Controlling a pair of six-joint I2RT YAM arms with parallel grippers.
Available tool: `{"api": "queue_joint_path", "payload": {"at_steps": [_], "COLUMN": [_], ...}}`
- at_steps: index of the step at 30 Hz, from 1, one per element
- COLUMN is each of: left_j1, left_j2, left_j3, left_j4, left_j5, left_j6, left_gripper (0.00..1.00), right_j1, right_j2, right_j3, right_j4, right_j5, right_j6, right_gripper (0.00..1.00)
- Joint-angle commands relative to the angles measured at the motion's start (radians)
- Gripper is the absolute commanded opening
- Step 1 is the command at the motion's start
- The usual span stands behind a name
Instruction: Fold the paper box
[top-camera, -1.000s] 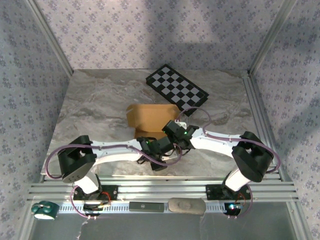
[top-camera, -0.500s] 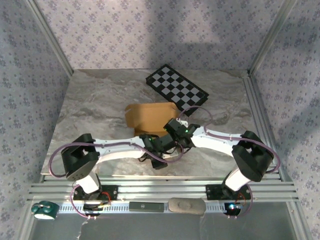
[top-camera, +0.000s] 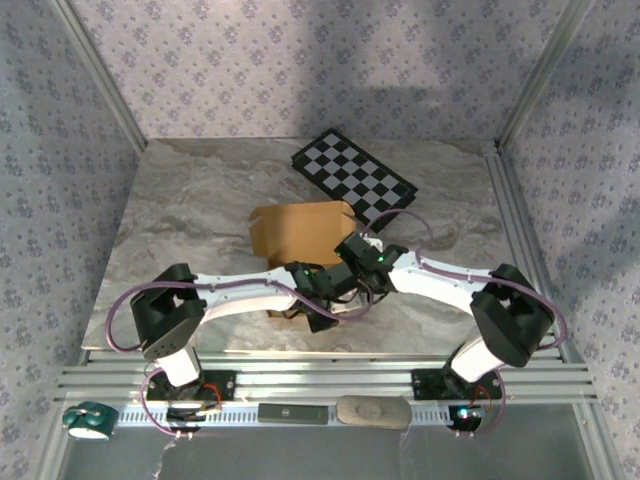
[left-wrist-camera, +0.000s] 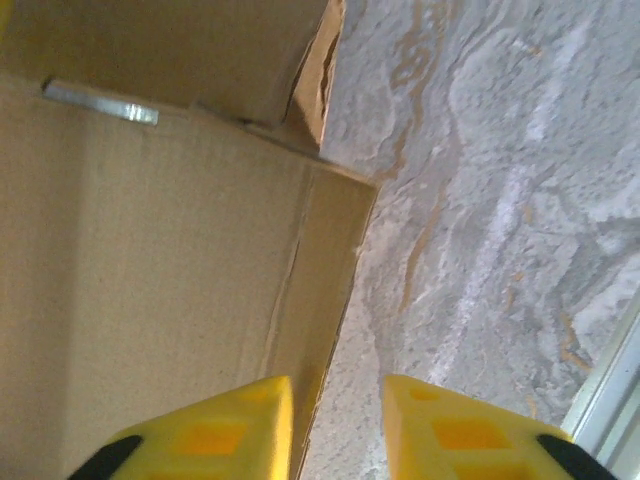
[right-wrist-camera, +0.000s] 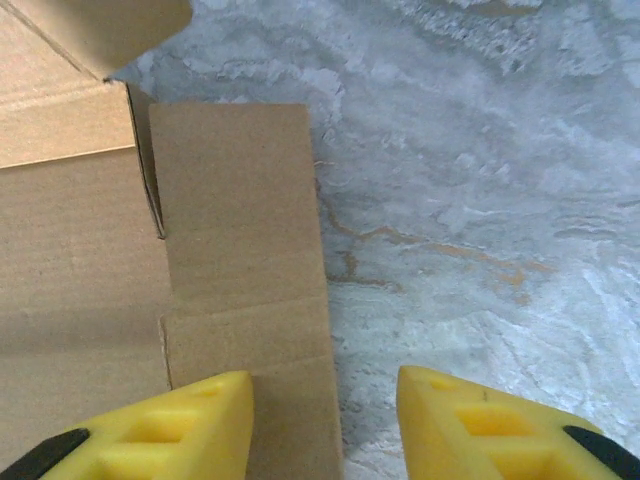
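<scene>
Step in hand (a judgement): the side flaps are to be raised. Each is best caught close to its crease, and both are best lifted evenly, so the base is not dragged.
Left gripper (left-wrist-camera: 338, 400): held part-open, with nothing clamped. The edge of a box wall is seen in the gap, and the panel spreads towards 10 o'clock.
Paper box (top-camera: 300, 232): found mid-tabletop (top-camera: 190, 200), at 12 o'clock of both grippers, partly formed.
Right gripper (right-wrist-camera: 325, 382): held apart and empty. A flap's edge lies between the fingers, and the box is at 10 o'clock.

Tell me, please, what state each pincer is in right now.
Left pincer: open, astride an edge of the paper box.
Right pincer: open, holding nothing.
</scene>
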Motion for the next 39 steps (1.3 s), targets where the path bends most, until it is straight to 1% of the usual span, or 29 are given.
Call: {"api": "queue_joint_path", "payload": {"at_steps": [1,6,7,11,15,19,22,25,28,29,31,35,37,39], "left_j1": [0.065,0.065,0.065,0.072,0.074,0.085,0.092,0.093,0.1,0.105,0.099,0.102,0.107,0.111], "left_j2": [0.073,-0.016,-0.018,0.033,0.084,0.13,0.166,0.202,0.202,0.177,0.091,-0.132,-0.193,-0.2], "left_j3": [0.006,-0.003,-0.002,0.014,-0.004,-0.002,-0.003,-0.007,-0.007,-0.011,-0.028,-0.087,-0.106,-0.102], "left_j4": [-0.1,-0.104,-0.12,-0.213,-0.229,-0.235,-0.244,-0.262,-0.258,-0.24,-0.162,-0.03,-0.029,-0.047], "left_j5": [0.069,0.104,0.096,0.072,0.077,0.051,0.051,0.039,0.028,0.046,0.044,0.061,0.07,0.058], "left_j6": [0.012,0.012,0.011,0.001,-0.013,-0.01,-0.002,-0.002,-0.02,-0.025,-0.032,-0.033,-0.03,-0.04], "left_gripper": [0.4,0.5,0.51,0.51,0.51,0.52,0.52,0.52,0.47,0.45,0.42,0.4,0.4,0.39], "right_j1": [0.067,0.055,0.05,0.016,-0.023,-0.078,-0.119,-0.135,-0.139,-0.141,-0.144,-0.145,-0.149,-0.149], "right_j2": [-0.128,-0.222,-0.244,-0.358,-0.492,-0.594,-0.627,-0.634,-0.625,-0.622,-0.614,-0.596,-0.586,-0.585], "right_j3": [0.023,0.017,0.011,-0.047,-0.117,-0.158,-0.178,-0.193,-0.2,-0.201,-0.208,-0.211,-0.205,-0.192], "right_j4": [0.039,0.018,0.015,0.036,0.036,0.011,0.005,0.017,0.024,0.028,0.039,0.058,0.06,0.058], "right_j5": [0.005,-0.001,-0.005,-0.046,-0.066,-0.093,-0.118,-0.139,-0.144,-0.142,-0.14,-0.142,-0.145,-0.148], "right_j6": [0.004,0.0,-0.002,-0.004,-0.001,-0.012,-0.023,-0.029,-0.032,-0.03,-0.028,-0.024,-0.028,-0.032], "right_gripper": [0.46,0.48,0.48,0.5,0.52,0.53,0.53,0.53,0.54,0.54,0.54,0.54,0.54,0.53]}}
